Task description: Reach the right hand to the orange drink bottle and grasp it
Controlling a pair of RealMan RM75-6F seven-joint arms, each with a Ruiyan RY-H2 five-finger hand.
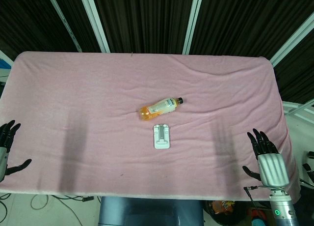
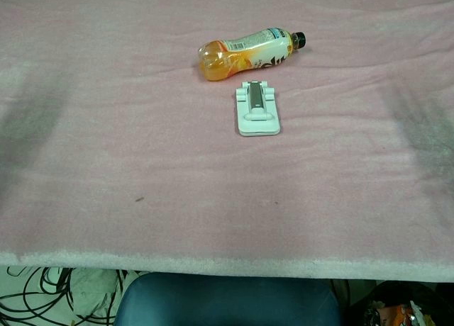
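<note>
The orange drink bottle [image 1: 159,108] [image 2: 247,52] lies on its side near the middle of the pink cloth, black cap pointing right. My right hand [image 1: 265,155] hovers at the table's front right edge, fingers spread, holding nothing, well to the right of the bottle and nearer the front. My left hand [image 1: 7,147] shows at the far left edge, fingers apart and empty. The chest view shows neither hand.
A white phone stand [image 1: 162,136] [image 2: 257,108] lies flat just in front of the bottle. The pink cloth [image 1: 88,98] covers the whole table. A blue chair back [image 2: 227,301] sits below the front edge.
</note>
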